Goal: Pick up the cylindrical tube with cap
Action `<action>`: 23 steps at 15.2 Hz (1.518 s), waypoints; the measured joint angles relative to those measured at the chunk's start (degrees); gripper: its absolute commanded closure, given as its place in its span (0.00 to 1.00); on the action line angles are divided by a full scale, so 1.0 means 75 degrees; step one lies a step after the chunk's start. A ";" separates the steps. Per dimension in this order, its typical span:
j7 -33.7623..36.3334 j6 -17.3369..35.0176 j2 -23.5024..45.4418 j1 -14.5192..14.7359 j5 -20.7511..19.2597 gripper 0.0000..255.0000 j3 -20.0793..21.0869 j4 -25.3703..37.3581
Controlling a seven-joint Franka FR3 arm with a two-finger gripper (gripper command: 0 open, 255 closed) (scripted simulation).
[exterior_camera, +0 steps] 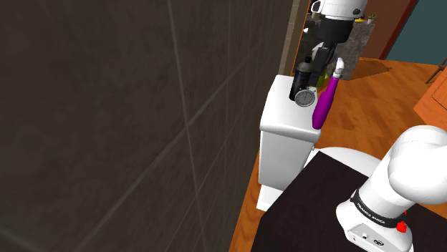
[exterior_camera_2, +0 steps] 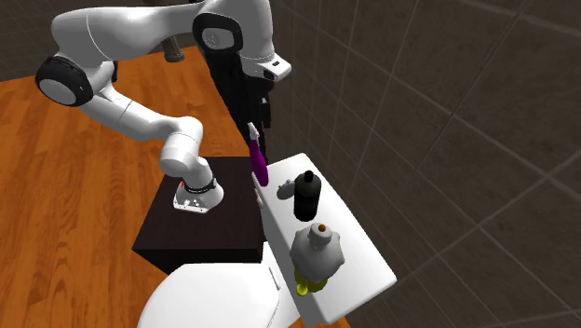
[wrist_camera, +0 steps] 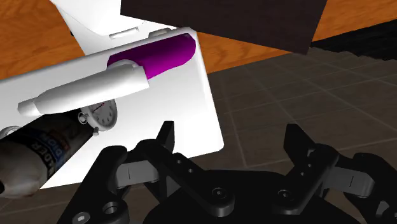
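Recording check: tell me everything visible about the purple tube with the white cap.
The purple tube is a smooth, glossy cylinder closed by a long white cap that tapers to a narrow tip. It stands upright on the white toilet tank lid, its purple end at the lid's edge, seeming to overhang it in the shoulder view. A small round clock sits right beside the tube; whether they touch cannot be told. The open gripper hovers apart from it, not touching.

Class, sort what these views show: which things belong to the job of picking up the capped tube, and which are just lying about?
Job in hand:
purple tube with white cap
gripper, open

Lying about:
black bottle
stopwatch
grey bottle
toilet tank they rest on
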 measured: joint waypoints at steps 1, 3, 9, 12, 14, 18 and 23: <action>0.0000 0.0000 0.0000 0.0000 0.0000 0.00 0.0000 0.0000; -0.0411 0.0262 -0.0073 -0.0003 0.0000 0.00 -0.0386 -0.0067; -0.2427 0.1385 -0.0128 0.0172 0.0255 0.00 -0.2258 -0.0154; -0.3572 0.1865 0.0184 0.0464 0.0569 0.00 -0.3358 0.0109; -0.4374 0.2203 0.0481 0.0773 0.0883 0.00 -0.4142 0.0284; -0.5964 0.2454 0.0972 0.1625 0.1704 0.00 -0.5750 0.0864; -0.7694 0.2340 0.1724 0.3170 0.2798 0.00 -0.7944 0.1814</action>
